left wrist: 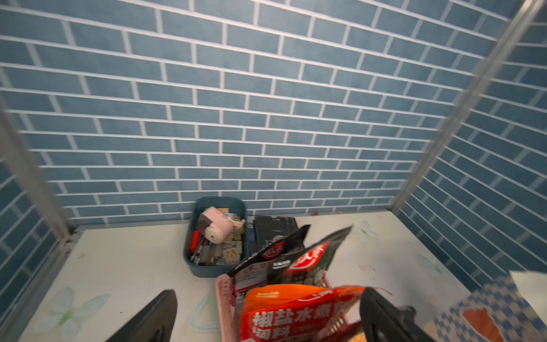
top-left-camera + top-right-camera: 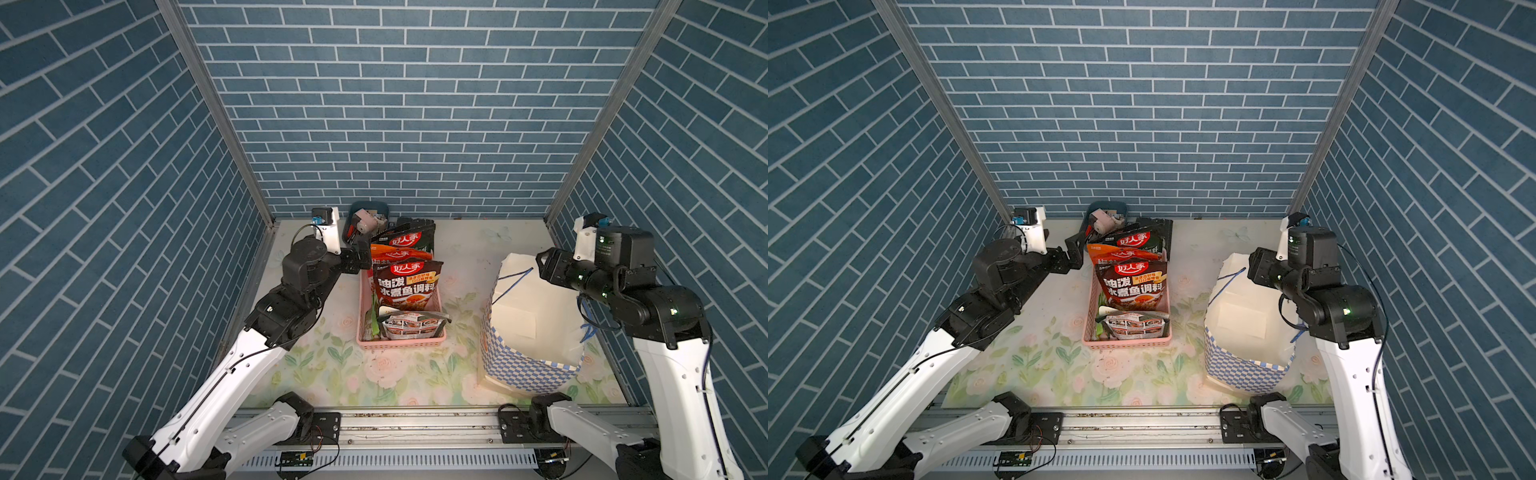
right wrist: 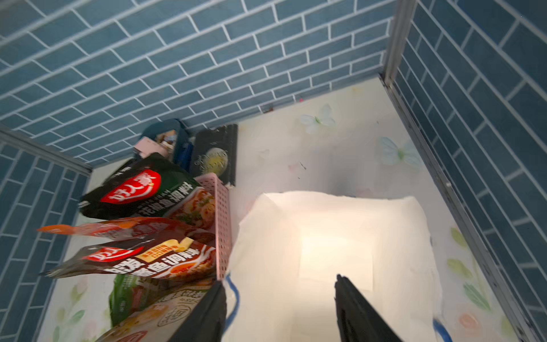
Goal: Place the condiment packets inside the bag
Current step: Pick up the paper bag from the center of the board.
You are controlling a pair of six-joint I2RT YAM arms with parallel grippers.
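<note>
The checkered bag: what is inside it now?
Only plain white paper shows inside the bag; the condiment packets are outside it. The right end effector hides part of the inside in the right wrist view.

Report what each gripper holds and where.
Nothing is held. The left gripper is open by the orange packet; the right gripper is open over the bag.

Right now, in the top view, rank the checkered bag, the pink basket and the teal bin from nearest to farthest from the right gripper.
From the right gripper:
1. bag: right beside it; the gripper is at its open mouth.
2. pink basket: in the middle, to the bag's left.
3. teal bin: farthest back, behind the basket.
</note>
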